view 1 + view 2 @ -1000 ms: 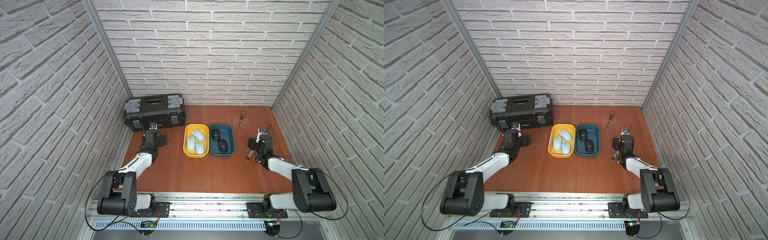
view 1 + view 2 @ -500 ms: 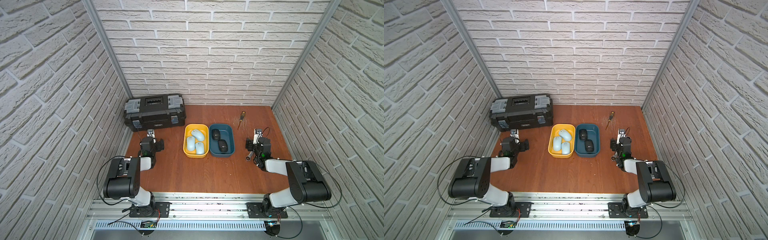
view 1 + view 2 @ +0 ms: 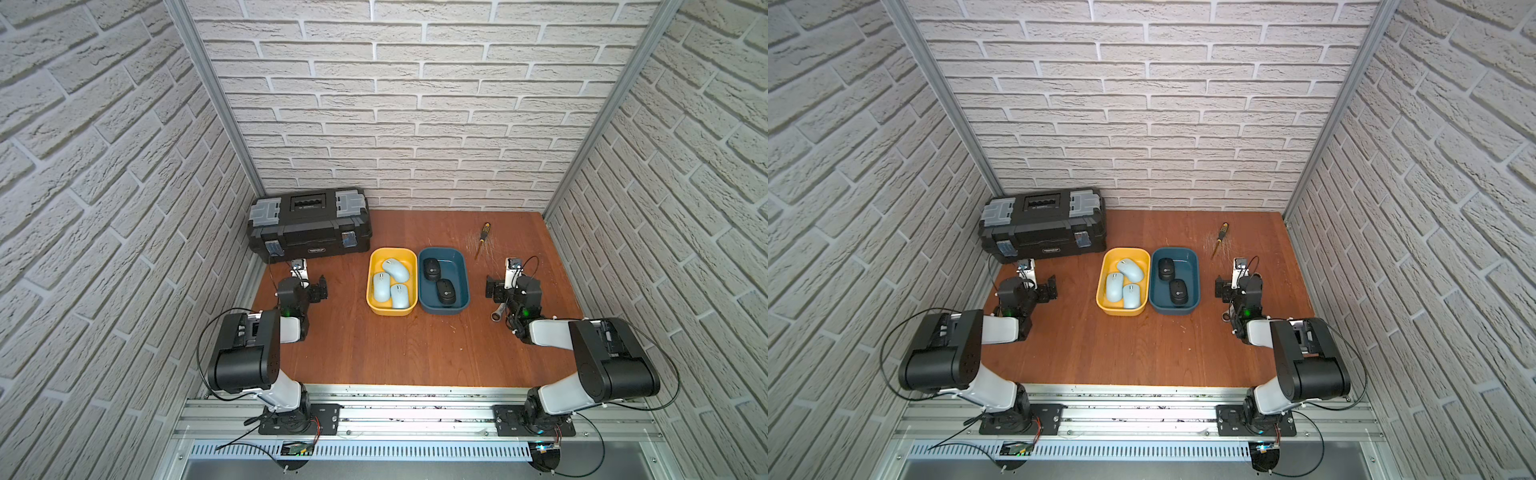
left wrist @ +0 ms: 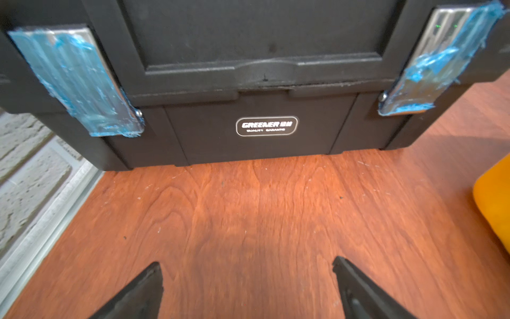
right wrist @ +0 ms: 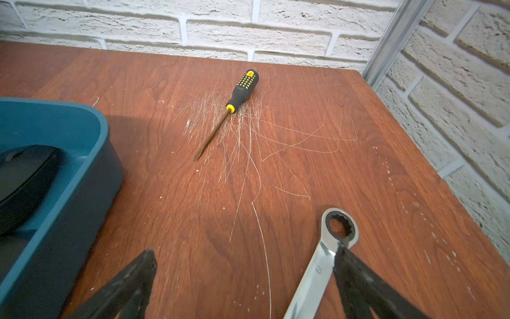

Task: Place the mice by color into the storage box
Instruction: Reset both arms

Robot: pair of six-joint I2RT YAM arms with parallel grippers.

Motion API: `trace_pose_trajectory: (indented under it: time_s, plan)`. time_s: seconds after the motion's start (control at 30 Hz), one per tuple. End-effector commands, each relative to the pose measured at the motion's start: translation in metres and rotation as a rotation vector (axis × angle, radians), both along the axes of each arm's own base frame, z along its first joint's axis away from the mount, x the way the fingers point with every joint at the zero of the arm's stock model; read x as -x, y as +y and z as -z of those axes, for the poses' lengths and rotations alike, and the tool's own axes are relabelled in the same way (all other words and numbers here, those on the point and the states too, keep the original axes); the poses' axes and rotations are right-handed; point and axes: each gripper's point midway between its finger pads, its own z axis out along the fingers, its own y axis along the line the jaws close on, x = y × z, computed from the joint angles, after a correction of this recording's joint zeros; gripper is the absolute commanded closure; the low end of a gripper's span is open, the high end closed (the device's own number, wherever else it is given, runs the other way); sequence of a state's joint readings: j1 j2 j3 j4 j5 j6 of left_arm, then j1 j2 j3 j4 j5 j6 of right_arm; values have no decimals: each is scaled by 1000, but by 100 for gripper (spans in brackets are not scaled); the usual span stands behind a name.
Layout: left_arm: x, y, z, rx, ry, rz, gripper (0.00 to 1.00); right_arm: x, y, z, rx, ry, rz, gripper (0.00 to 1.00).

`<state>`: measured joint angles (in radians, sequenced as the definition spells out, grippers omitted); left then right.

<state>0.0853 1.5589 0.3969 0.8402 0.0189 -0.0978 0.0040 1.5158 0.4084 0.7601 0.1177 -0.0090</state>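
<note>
Both arms now folded back, jaws apart; blue mice (image 3: 390, 283) in yellow bin (image 3: 371, 291); black mice (image 3: 439, 280) in teal bin (image 3: 464, 286)

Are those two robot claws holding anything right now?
No. The left gripper and the right gripper are both open and empty; the wrench just lies on the table.

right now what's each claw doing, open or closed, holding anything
Left claw: open, empty, above bare table facing the toolbox.
Right claw: open, holding nothing; a ratchet wrench lies by one finger.
</note>
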Motion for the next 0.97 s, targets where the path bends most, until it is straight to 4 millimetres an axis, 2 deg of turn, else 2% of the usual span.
trace_pose_trajectory:
  time_s: [0.0, 0.93]
  plan:
    - [-4, 0, -8, 2, -44, 12, 2, -6, 5, -10, 5, -41, -29, 0]
    - [-3, -1, -8, -2, -45, 12, 2, -5, 6, -11, -3, -47, -34, 0]
